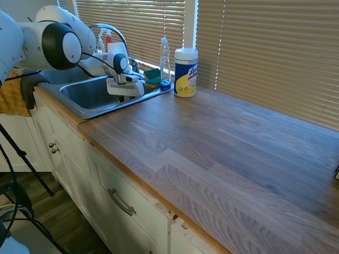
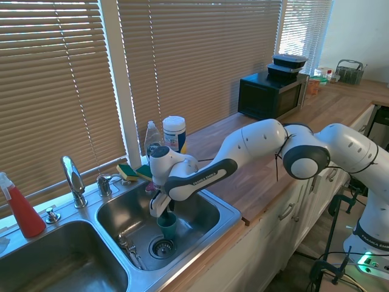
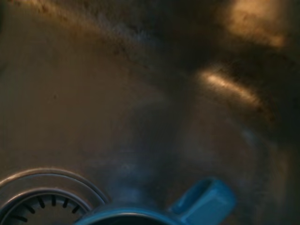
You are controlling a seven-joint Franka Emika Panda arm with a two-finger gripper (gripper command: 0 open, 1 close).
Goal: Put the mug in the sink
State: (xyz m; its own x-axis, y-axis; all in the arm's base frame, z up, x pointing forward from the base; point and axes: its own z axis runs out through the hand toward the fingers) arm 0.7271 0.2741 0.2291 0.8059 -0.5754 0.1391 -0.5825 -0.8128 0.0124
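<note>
Teal mug (image 2: 167, 225) upright in sink (image 2: 226, 214), gripper (image 2: 161, 211) open above.

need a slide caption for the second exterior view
Teal mug stands upright in the sink basin beside the drain, end effector just above its rim.

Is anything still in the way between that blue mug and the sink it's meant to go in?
No. The mug already stands upright on the sink floor beside the drain, with the claw just above it.

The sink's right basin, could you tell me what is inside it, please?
The mug stands upright on the floor of the sink, beside the drain, under the hand. The mug's inside is not visible.
</note>
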